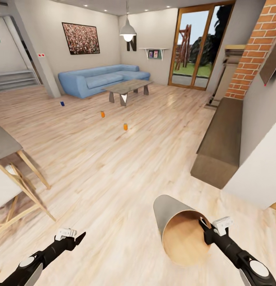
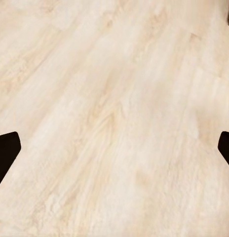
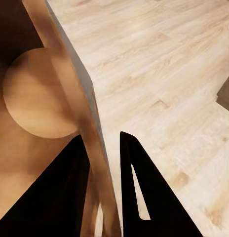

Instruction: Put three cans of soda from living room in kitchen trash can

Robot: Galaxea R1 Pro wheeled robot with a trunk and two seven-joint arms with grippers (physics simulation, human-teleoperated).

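Closest in, the grey trash can hangs tilted above the wood floor, its brown inside turned toward the robot. The right gripper has its two dark fingers clamped on the rim wall, one inside and one outside. The left gripper hovers low over bare boards, jaws spread wide, with nothing between them.

Far across the room stands the light-blue corner sofa, and before it the low coffee table. Wood-framed glass doors are beyond, to the right. On the open floor short of the table stand the three soda cans, well apart: the dark blue can furthest left, an orange can in the middle, another orange can nearest the robot.
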